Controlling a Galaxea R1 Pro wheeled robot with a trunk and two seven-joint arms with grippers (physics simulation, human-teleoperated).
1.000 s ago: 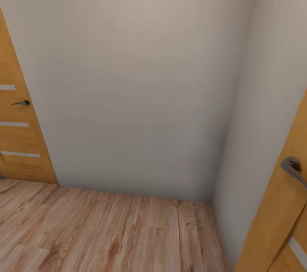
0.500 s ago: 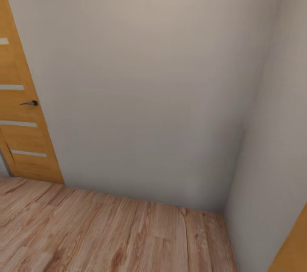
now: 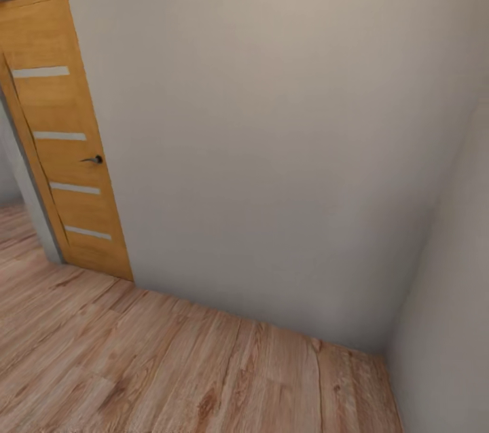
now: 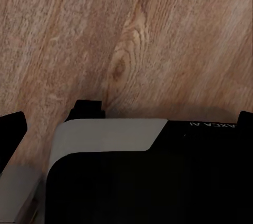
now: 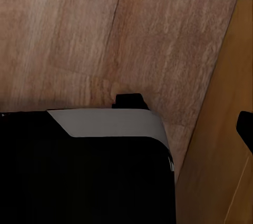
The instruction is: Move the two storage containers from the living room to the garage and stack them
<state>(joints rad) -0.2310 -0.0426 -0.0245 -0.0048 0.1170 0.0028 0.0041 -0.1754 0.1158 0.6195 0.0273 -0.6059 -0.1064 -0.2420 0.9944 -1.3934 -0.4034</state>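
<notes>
Wood-grain plank flooring (image 3: 170, 365) meets matte grey wall (image 3: 272, 134) beside slatted orange door (image 3: 64, 134); tool states unclear.

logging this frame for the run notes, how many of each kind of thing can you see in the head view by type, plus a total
wooden door: 1
door handle: 1
pale frosted strips on the door: 4
grey walls meeting at a corner: 2
wood plank floor: 1
Total: 9
</notes>
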